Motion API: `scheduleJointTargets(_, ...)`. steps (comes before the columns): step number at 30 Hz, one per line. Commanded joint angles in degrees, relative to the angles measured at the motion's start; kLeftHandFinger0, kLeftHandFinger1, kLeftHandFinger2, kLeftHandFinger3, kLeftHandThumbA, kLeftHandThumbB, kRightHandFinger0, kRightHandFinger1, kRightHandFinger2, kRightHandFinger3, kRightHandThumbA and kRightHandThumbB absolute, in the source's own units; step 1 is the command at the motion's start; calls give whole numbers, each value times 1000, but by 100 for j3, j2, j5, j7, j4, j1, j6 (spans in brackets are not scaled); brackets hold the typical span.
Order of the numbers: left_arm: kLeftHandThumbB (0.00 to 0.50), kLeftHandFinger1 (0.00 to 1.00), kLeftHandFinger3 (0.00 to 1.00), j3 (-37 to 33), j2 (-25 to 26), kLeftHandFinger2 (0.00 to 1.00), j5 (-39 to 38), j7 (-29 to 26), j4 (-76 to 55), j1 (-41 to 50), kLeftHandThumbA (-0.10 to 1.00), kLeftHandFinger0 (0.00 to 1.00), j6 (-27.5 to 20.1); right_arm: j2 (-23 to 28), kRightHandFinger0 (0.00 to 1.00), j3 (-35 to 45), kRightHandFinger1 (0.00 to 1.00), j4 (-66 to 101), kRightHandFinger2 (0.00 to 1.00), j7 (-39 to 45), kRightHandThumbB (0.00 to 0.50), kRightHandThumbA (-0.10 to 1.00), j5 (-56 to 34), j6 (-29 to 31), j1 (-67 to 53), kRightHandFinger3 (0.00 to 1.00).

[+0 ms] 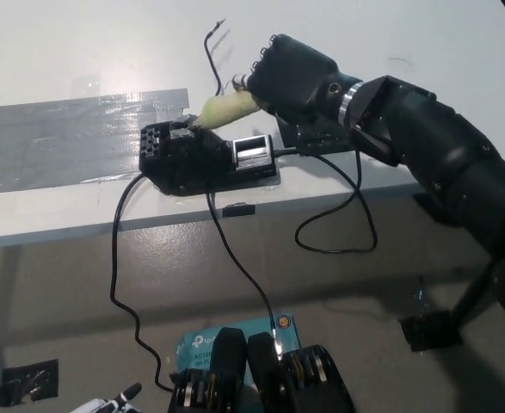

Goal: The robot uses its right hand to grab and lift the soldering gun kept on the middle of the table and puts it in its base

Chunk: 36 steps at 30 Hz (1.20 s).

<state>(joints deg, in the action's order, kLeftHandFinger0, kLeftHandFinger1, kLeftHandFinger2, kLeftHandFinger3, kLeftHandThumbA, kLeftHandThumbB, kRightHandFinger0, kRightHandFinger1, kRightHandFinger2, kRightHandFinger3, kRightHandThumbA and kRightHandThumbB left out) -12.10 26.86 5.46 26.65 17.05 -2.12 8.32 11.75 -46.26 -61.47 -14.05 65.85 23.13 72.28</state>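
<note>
The pale yellow-handled soldering gun (224,109) is being grasped by the black right hand (293,76), its tip touching the black boxy base (202,160) at 8 o'clock.

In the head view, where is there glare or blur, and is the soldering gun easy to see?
Head view: the white table is bright, and light glares off the grey tape. The black right hand and the black base are dark, with little detail. The pale soldering gun stands out clearly. The white left hand, at the bottom edge, is barely visible.
</note>
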Motion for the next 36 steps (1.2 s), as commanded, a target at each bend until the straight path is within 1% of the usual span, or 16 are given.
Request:
scheduleJointTargets(1, 500, 296, 640, 14, 59, 424, -21, 63, 2, 2, 1000, 103, -17, -348, 1000, 210, 1000, 752, 1000, 1915, 437, 427, -420, -933, 6, 1000)
scheduleJointTargets(2, 500, 294, 632, 19, 62, 419, -14, 55, -20, -2, 1000, 101, 14, -338, 1000, 269, 1000, 860, 1000, 2125, 491, 428, -482, -1020, -22, 1000)
scheduleJointTargets(3, 500, 295, 626, 33, 58, 417, -38, 61, -17, -4, 1000, 102, 22, -320, 1000, 274, 1000, 967, 1000, 2289, 500, 460, -439, -1144, -48, 1000)
scheduleJointTargets(5, 500, 295, 625, 38, 55, 417, -48, 65, -11, -5, 1000, 102, 21, -306, 1000, 289, 1000, 1058, 1000, 2392, 500, 464, -399, -1212, -76, 1000)
scheduleJointTargets(6, 500, 304, 632, 38, 85, 421, -12, 43, -48, 12, 1000, 105, 49, -344, 1000, 281, 1000, 1059, 1000, 2581, 500, 542, -333, -1379, -67, 1000)
scheduleJointTargets(8, 500, 303, 631, 39, 80, 430, -20, 51, -12, -9, 1000, 106, 40, -345, 1000, 285, 1000, 1112, 1000, 2785, 500, 586, -276, -1524, -90, 1000)
scheduleJointTargets(14, 500, 307, 645, 34, 105, 441, 22, 25, -28, 14, 1000, 113, 32, -377, 1000, 405, 1000, 1266, 1000, 3169, 500, 600, -338, -1737, -148, 1000)
scheduleJointTargets(17, 500, 304, 654, 33, 108, 445, 25, 26, -2, 17, 1000, 112, 17, -412, 1000, 447, 1000, 1327, 1000, 3360, 500, 632, -349, -1835, -133, 1000)
scheduleJointTargets(19, 500, 299, 653, 54, 95, 442, -34, 56, 71, 1, 1000, 110, -7, -424, 1000, 560, 1000, 1561, 1000, 3602, 500, 601, -428, -1984, -175, 1000)
scheduleJointTargets(22, 500, 294, 646, 56, 104, 431, -20, 46, 49, 11, 1000, 104, -15, -423, 1000, 608, 1000, 1659, 1000, 3695, 500, 617, -442, -2052, -186, 1000)
scheduleJointTargets(23, 500, 303, 646, 60, 104, 436, -13, 34, 17, 30, 1000, 113, 13, -415, 1000, 604, 1000, 1707, 1000, 3753, 500, 652, -404, -2111, -166, 1000)
scheduleJointTargets(29, 500, 311, 628, 71, 111, 455, -52, 79, -9, 55, 1000, 113, 0, -423, 1000, 708, 1000, 1908, 1000, 4003, 500, 702, -485, -2326, -185, 1000)
scheduleJointTargets(30, 500, 301, 611, 64, 102, 441, -46, 75, 65, 34, 1000, 102, -60, -440, 1000, 782, 1000, 1906, 1000, 4008, 500, 736, -577, -2330, -185, 1000)
scheduleJointTargets(31, 500, 316, 621, 70, 96, 452, -73, 99, 70, 37, 1000, 109, -6, -466, 1000, 871, 1000, 1954, 1000, 4032, 500, 779, -645, -2398, -181, 1000)
scheduleJointTargets(32, 500, 316, 629, 44, 113, 453, -42, 103, 117, 34, 1000, 111, -120, -481, 1000, 986, 1000, 2117, 1000, 3957, 500, 780, -716, -2434, -225, 1000)
scheduleJointTargets(36, 500, 319, 635, 69, 95, 451, -50, 71, 139, 71, 1000, 114, -96, -588, 1000, 1254, 1000, 2385, 1000, 3965, 500, 738, -933, -2569, -324, 1000)
